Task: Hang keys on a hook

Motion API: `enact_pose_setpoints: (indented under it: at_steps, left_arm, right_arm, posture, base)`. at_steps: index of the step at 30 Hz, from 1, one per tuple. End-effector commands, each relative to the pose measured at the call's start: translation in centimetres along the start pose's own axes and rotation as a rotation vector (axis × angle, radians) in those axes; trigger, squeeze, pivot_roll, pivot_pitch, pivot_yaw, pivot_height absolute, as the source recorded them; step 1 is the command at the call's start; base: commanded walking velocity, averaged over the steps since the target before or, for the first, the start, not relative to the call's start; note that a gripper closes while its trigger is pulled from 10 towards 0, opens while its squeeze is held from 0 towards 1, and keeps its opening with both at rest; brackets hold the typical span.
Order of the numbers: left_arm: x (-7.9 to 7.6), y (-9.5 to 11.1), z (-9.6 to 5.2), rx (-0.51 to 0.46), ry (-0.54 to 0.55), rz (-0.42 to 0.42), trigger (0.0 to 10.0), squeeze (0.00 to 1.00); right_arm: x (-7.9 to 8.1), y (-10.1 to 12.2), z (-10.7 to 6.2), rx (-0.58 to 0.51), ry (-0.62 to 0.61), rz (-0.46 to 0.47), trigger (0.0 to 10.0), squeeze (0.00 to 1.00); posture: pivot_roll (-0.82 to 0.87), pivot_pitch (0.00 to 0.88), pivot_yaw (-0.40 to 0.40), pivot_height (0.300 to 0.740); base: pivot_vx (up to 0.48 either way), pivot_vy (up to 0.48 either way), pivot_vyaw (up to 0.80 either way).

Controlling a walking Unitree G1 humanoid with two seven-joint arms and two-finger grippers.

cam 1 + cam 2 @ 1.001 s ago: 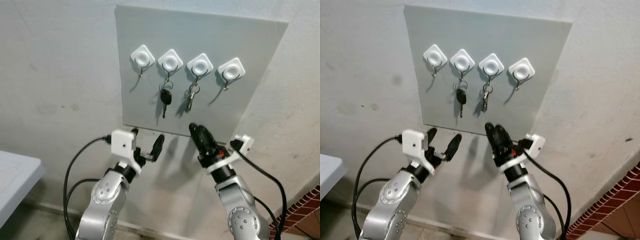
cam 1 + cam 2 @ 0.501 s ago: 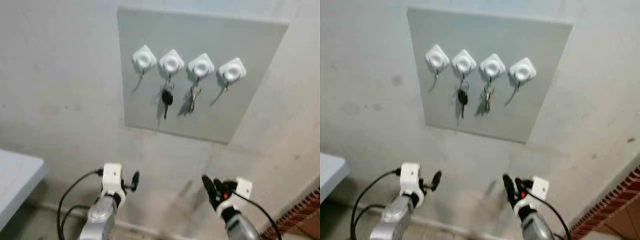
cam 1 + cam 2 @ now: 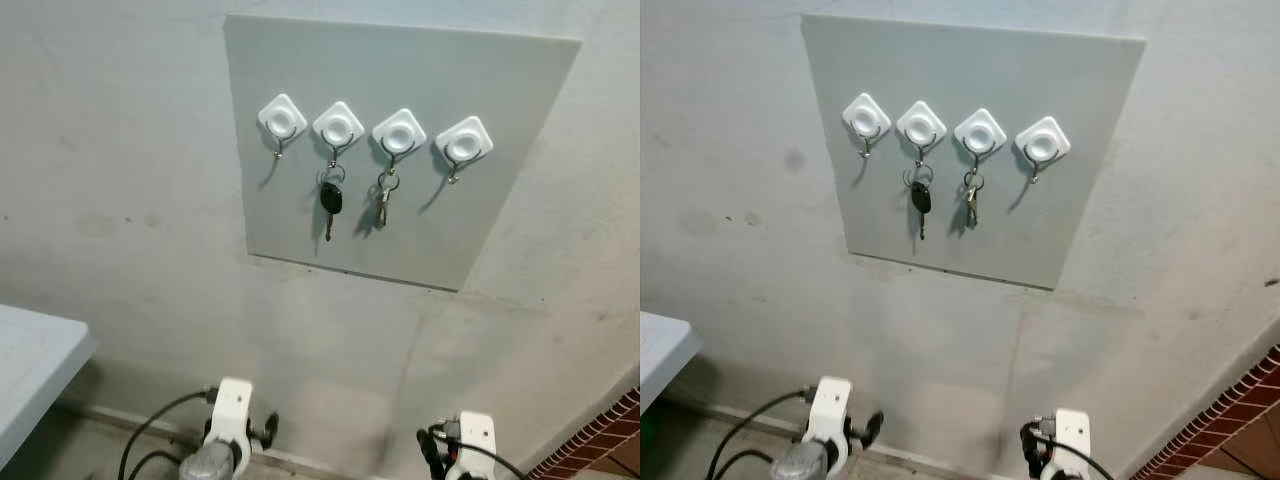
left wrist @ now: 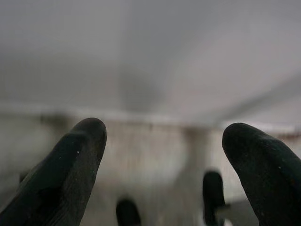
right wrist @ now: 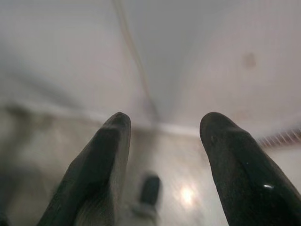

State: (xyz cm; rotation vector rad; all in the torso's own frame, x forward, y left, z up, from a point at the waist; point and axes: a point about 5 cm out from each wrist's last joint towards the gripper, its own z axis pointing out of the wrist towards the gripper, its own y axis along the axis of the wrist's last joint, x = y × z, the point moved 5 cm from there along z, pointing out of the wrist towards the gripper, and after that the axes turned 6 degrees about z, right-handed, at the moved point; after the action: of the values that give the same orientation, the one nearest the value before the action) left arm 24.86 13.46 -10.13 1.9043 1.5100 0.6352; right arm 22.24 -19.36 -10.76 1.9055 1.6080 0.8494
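At bottom of frame, left gripper and right gripper have dropped, fingers apart and empty, well below keys on hook.

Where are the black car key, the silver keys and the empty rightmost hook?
black car key (image 3: 331, 199), left eye view, on its black head.
silver keys (image 3: 382, 207), left eye view, on the hanging blades.
rightmost hook (image 3: 464, 141), left eye view, on its white base.

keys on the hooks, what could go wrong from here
1. The black key and the silver keys hang by thin rings on small hooks; a knock to the board might drop them.
2. Both tools, left tool and right tool, sit open and low near the floor, where they might bump the wall.
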Motion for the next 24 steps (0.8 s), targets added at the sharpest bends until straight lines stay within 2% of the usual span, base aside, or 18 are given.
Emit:
enact_pose_setpoints:
  at_steps: [1,2,3,6,9,14,18,24]
  left_arm:
    - [0.3,-1.4,-0.3,0.044,0.000,-0.014,10.0,0.00]
    - [0.3,-1.4,-0.3,0.044,0.000,-0.014,10.0,0.00]
    - [0.3,-1.9,-0.5,0.054,0.002,-0.003,10.0,0.00]
    - [0.2,-2.6,-0.8,0.060,-0.009,-0.011,10.0,0.00]
    - [0.3,-3.9,-1.3,0.081,-0.006,-0.017,10.0,0.00]
    - [0.5,-5.2,-1.7,0.132,0.023,-0.046,10.0,0.00]
    - [0.7,-5.1,-1.7,0.128,0.026,-0.050,10.0,0.00]
    - [0.8,-5.2,-1.6,0.143,0.017,-0.005,10.0,0.00]
  right_arm:
    - [-0.3,-1.9,-0.4,0.073,-0.018,-0.035,10.0,0.00]
    - [-0.3,-1.9,-0.4,0.073,-0.018,-0.035,10.0,0.00]
    - [-0.8,-3.0,-0.8,0.118,-0.045,-0.085,10.0,0.00]
    - [-0.9,-4.9,-1.5,0.182,-0.036,-0.114,10.0,0.00]
    - [-1.3,-6.7,-2.3,0.226,-0.057,-0.068,10.0,0.00]
    - [-1.3,-6.9,-2.4,0.230,-0.060,-0.073,10.0,0.00]
    - [-1.0,-6.7,-2.3,0.228,-0.046,-0.109,10.0,0.00]
    - [-0.8,-6.7,-2.2,0.233,-0.043,-0.113,10.0,0.00]
  posture:
    - [-0.01,0.000,0.010,0.740]
    - [-0.01,0.000,0.010,0.740]
    - [-0.01,0.000,0.009,0.740]
    - [0.00,0.000,0.000,0.740]
    - [0.02,0.000,-0.012,0.740]
    - [0.03,0.000,-0.018,0.740]
    - [0.03,0.000,-0.020,0.740]
    - [0.03,0.000,-0.017,0.740]
  base:
    - [0.000,0.000,0.00]
    - [0.000,0.000,0.00]
    - [0.000,0.000,0.00]
    - [0.000,0.000,0.00]
    - [0.000,0.000,0.00]
    - [0.000,0.000,0.00]
    - [0.000,0.000,0.00]
    - [0.000,0.000,0.80]
